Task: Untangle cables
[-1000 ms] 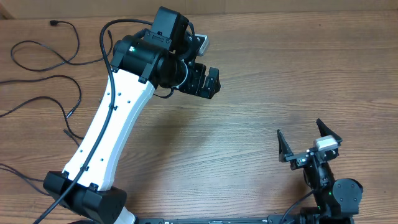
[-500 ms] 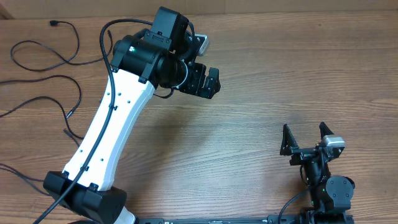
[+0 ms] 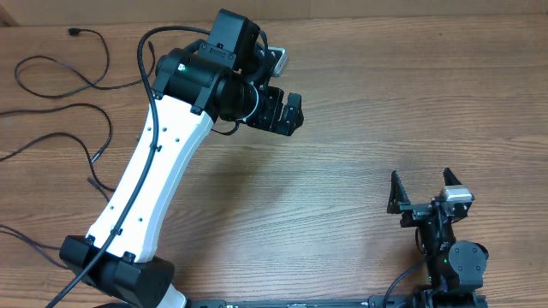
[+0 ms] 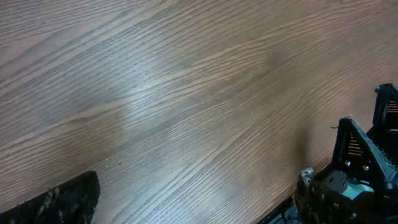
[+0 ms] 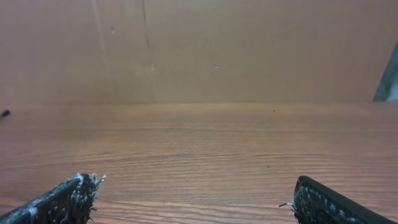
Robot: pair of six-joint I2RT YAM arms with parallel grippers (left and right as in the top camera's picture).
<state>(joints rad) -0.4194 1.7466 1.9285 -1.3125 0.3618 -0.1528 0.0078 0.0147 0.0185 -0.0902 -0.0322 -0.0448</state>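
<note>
Several thin black cables lie loose on the wooden table's far left in the overhead view: one loop [image 3: 60,79] ending in a small plug [image 3: 74,32], another [image 3: 81,109] below it, and a piece [image 3: 26,239] at the lower left. My left gripper [image 3: 289,113] is open and empty above the middle of the table, well to the right of the cables. Its wrist view [image 4: 196,190] shows only bare wood between the fingers. My right gripper [image 3: 421,190] is open and empty at the near right, and its wrist view [image 5: 196,190] shows no cable between the fingers.
The white left arm [image 3: 145,180] runs diagonally from the near-left base, just right of the cables. The right arm's gripper shows in the left wrist view [image 4: 360,168]. A brown wall [image 5: 199,50] stands behind the table. A tiny dark speck [image 5: 5,113] lies at the far left.
My right gripper has shifted slightly right and down and turned a little, staying open. The left arm and the cables have not moved.
</note>
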